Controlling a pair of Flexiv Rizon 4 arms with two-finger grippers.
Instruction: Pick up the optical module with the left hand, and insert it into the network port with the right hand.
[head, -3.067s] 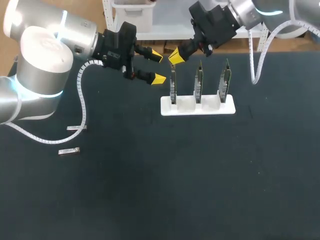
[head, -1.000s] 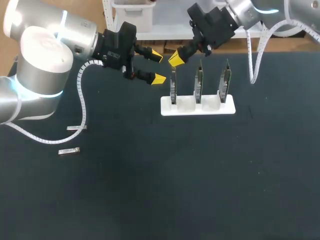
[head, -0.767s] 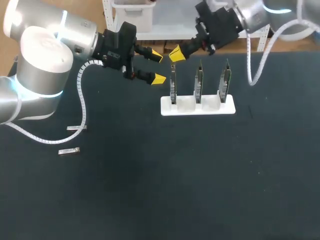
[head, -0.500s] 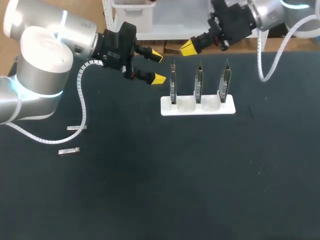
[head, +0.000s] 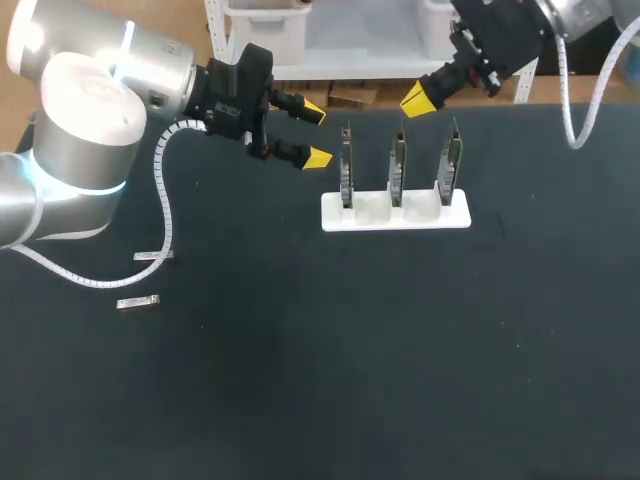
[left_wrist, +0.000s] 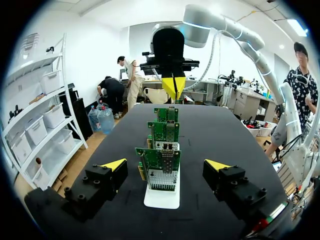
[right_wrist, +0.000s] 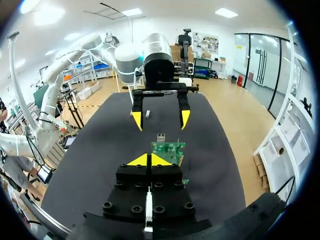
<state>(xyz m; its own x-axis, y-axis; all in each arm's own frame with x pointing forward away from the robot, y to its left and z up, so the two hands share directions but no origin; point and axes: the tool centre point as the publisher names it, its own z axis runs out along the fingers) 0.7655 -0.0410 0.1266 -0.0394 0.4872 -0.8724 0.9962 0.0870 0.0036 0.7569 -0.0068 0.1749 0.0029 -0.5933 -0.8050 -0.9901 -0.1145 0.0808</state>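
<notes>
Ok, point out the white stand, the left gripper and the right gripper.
white stand (head: 372, 211), head view, bare top of its base.
left gripper (head: 316, 134), head view, midway between its open yellow tips.
right gripper (head: 415, 98), head view, where its shut yellow tips meet.

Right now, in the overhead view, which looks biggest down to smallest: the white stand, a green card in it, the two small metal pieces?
1. white stand
2. leftmost green card, seen edge-on
3. nearer metal piece and farther metal piece: they look alike, so I leave them unranked.
</notes>
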